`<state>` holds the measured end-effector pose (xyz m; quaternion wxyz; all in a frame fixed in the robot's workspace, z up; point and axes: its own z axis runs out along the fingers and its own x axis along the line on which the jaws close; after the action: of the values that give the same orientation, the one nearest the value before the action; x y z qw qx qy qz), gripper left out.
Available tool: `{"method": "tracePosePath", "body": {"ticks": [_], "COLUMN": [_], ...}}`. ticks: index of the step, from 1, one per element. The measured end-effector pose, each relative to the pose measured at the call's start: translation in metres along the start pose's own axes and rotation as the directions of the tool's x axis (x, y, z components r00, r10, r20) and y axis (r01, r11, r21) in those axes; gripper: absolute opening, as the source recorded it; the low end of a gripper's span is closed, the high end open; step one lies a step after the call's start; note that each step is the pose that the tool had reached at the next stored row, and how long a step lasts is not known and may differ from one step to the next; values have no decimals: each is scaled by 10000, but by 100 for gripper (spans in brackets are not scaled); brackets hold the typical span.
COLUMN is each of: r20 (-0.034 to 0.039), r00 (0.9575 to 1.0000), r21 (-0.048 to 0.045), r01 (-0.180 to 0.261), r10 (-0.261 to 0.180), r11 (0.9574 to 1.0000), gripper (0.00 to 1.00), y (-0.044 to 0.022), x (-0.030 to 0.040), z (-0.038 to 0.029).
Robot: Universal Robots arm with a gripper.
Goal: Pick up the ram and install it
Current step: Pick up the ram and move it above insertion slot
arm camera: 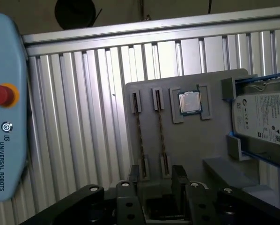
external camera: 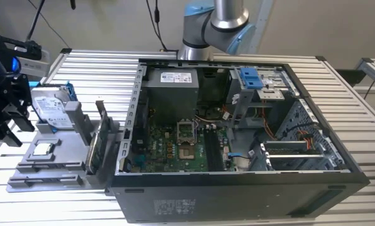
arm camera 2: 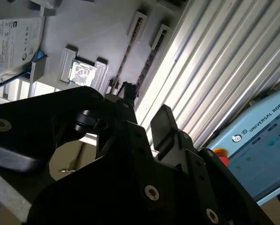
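Exterior view: the black claw [external camera: 12,129] hangs just beside the grey plastic tray [external camera: 61,141] on the ribbed metal bench [external camera: 99,66]. First wrist view: the claw [arm camera: 155,180] is spread and empty, near one end of two slim dark ram sticks [arm camera: 139,136] standing edgewise in the tray's slots. Second wrist view: the sticks [arm camera 2: 125,61] end close to the claw [arm camera 2: 144,108].

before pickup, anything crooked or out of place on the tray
Nothing stands out: both ram sticks lie straight on the tray, the processor sits square in its pocket, the hard drive in its cradle.
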<state>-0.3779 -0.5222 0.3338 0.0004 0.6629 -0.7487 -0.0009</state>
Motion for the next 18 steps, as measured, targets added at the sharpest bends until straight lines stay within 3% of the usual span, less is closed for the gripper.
{"method": "tracePosePath", "body": {"ticks": [7, 18], "r20": [-6, -8], "r00": [10000, 9995], "r21": [1, 0], "r01": [23, 327], "r10": [-23, -327], "r11": [10000, 9995], "gripper": [42, 42], "y": [-1, -2], "x": [1, 20], "z": [29, 202]}}
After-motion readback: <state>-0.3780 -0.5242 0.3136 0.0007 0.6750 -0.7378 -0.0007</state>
